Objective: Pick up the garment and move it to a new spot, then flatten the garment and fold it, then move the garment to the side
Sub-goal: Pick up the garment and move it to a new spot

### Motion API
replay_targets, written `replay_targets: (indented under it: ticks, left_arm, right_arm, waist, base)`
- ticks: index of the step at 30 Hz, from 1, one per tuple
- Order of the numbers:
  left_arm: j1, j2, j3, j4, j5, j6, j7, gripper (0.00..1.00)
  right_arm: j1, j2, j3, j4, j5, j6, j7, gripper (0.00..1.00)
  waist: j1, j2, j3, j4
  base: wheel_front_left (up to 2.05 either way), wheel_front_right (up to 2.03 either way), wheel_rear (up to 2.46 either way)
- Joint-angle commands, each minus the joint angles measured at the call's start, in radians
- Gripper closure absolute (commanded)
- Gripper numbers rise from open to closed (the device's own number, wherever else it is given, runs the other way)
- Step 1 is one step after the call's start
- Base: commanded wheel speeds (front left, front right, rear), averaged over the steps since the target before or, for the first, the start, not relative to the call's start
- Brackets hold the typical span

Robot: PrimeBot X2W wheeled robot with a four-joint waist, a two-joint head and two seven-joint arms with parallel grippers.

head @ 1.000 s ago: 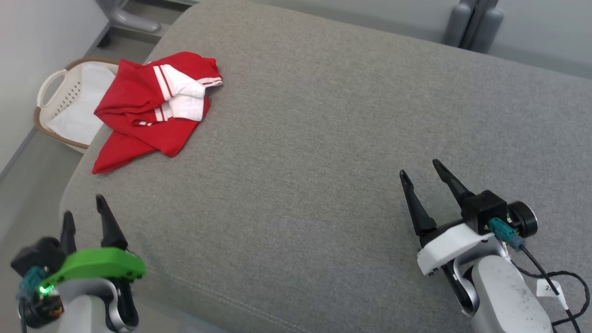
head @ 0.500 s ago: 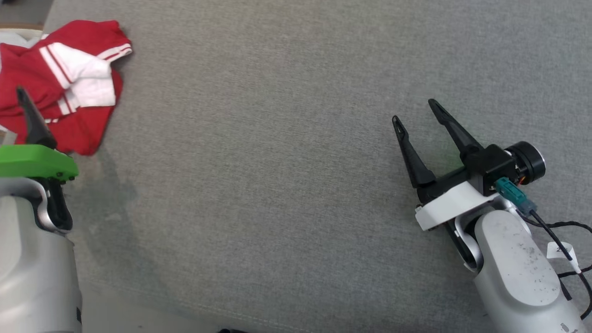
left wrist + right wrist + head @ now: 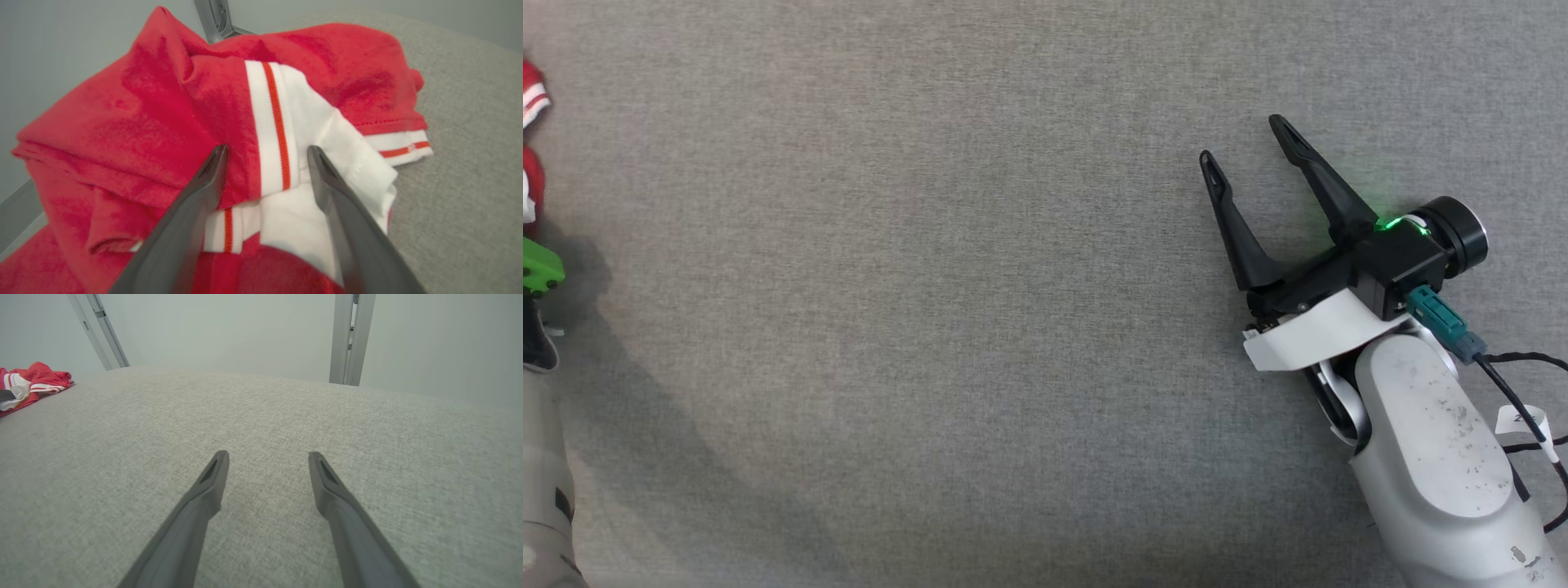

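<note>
The garment (image 3: 163, 114) is a crumpled red shirt with white, red-striped trim, lying in a heap on the grey cushion. In the left wrist view my left gripper (image 3: 265, 152) hangs open right over it, fingers spread to either side of a white striped band. A sliver of the garment (image 3: 531, 171) shows at the head view's left edge, just above the arm's green cover (image 3: 539, 269). My right gripper (image 3: 1243, 139) rests open over bare cushion at the right, holding nothing. In the right wrist view the garment (image 3: 28, 386) lies far off at the left.
The wide grey fabric cushion (image 3: 931, 286) spans the head view. Beyond its far edge stand grey metal posts (image 3: 347, 339) and a pale wall. A black cable and tag (image 3: 1527, 416) trail from my right arm.
The head camera has swung right and down, sliding the garment almost off the left edge. My left gripper has reached forward over the garment. The right gripper stays open.
</note>
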Motion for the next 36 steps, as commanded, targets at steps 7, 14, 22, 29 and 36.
replay_targets:
  ticks: [7, 14, 22, 29, 36]
  left_arm:
    - [-0.036, 0.021, -0.026, 0.044, 0.026, 0.007, -0.049, 1.00]
    - [-0.102, 0.028, -0.089, -0.076, 0.057, -0.033, -0.082, 1.00]
    - [-0.104, -0.066, -0.229, -0.326, 0.031, -0.045, -0.082, 1.00]
    - [-0.014, -0.192, -0.466, -0.504, -0.077, -0.045, -0.081, 1.00]
    - [0.064, -0.269, -0.702, -0.531, -0.148, -0.045, -0.063, 1.00]
  right_arm:
    - [0.034, -0.008, -0.031, 0.047, 0.006, -0.002, 0.006, 0.00]
    - [0.052, 0.024, -0.059, 0.061, 0.017, -0.002, 0.003, 0.00]
    - [0.099, 0.048, -0.065, 0.083, 0.050, -0.002, 0.002, 0.00]
    - [0.143, 0.050, -0.039, 0.093, 0.116, -0.002, 0.002, 0.00]
    - [0.173, 0.051, -0.019, 0.100, 0.156, -0.002, 0.002, 0.00]
  waist:
    - [-0.0001, 0.0000, 0.000, -0.045]
    - [-0.0001, 0.0000, -0.092, -0.049]
    - [-0.0001, 0.0000, -0.212, -0.108]
    - [-0.0001, 0.0000, -0.304, -0.218]
    - [-0.0001, 0.0000, -0.342, -0.335]
  base:
    - [0.00, 0.00, 0.00]
    - [0.00, 0.00, 0.00]
    - [0.00, 0.00, 0.00]
    - [0.00, 0.00, 0.00]
    - [0.00, 0.00, 0.00]
